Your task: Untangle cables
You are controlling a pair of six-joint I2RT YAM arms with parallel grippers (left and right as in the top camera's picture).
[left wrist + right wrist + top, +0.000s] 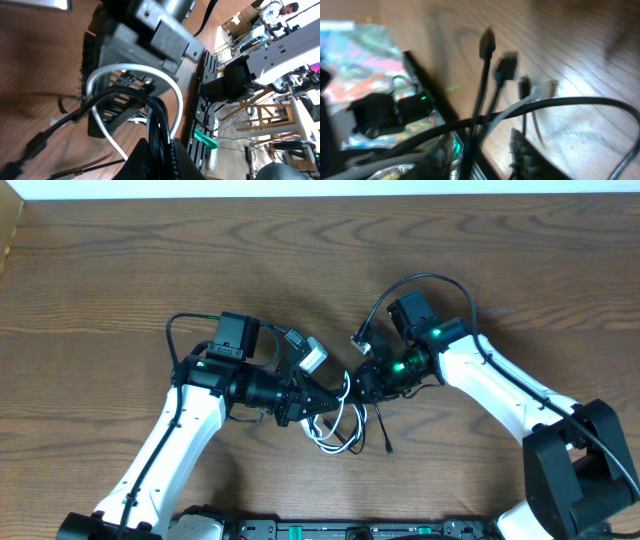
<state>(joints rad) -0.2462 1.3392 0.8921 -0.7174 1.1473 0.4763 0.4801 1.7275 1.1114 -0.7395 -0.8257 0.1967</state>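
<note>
1. The left hand (pixel 161 151) is clenched on the black cable (pixel 156 117), whose strands run bunched between its fingers. The white cable (pixel 131 71) arches in a loop just above the fingers and drops down beside them.
2. The right hand (pixel 362 383) faces the left hand at close quarters over the tangle. Its wrist view is blurred and cords cross in front of its fingers, but they are still partly open, not grasping.
3. The tangle hangs from the left hand above the wooden worktop (pixel 120 260), between the two hands and just below them, toward the front edge. White loops dangle above the wood, and one black plug end (pixel 387 446) hangs just to the right of them.
4. The right wrist view shows two dark plugs (pixel 487 42) pointing away over the wood, in soft focus, with a pale plug (pixel 545 90) beside them. A thick dark cord (pixel 570 101) sweeps across in front of them.
5. The right arm's own heavy arm cable (pixel 420 280) arcs above its wrist, where green lights (pixel 437 333) glow. Both white arms reach in from the front corners.
6. The left wrist view shows a black rail (pixel 200 100) past the worktop's edge. Beyond it are stands, trailing wires and a distant person (pixel 280 10).
</note>
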